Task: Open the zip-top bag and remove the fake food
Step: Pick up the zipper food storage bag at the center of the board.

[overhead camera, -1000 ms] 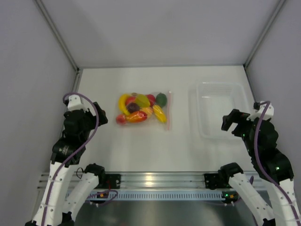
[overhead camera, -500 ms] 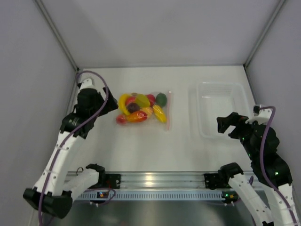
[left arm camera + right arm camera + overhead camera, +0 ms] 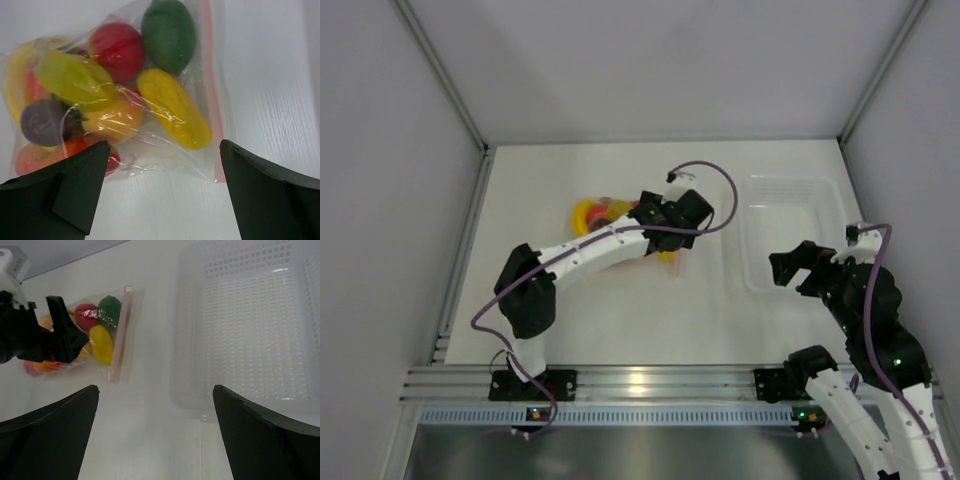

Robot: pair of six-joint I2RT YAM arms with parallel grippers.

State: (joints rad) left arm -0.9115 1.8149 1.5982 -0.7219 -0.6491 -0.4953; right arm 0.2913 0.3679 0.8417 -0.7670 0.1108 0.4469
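While left fingers (image 3: 65, 185) gape above, fake food (image 3: 172, 107) fills the zip-top bag (image 3: 156, 156).

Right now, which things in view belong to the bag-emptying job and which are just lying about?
Job in hand:
- zip-top bag, zip strip toward the tray
- fake food, inside the bag
- left gripper, open above the bag
- right gripper, open

Lying about:
- clear perforated tray, which the job does not name

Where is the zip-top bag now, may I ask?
Top view: the zip-top bag lies centrally under the left gripper, left of the clear tray.
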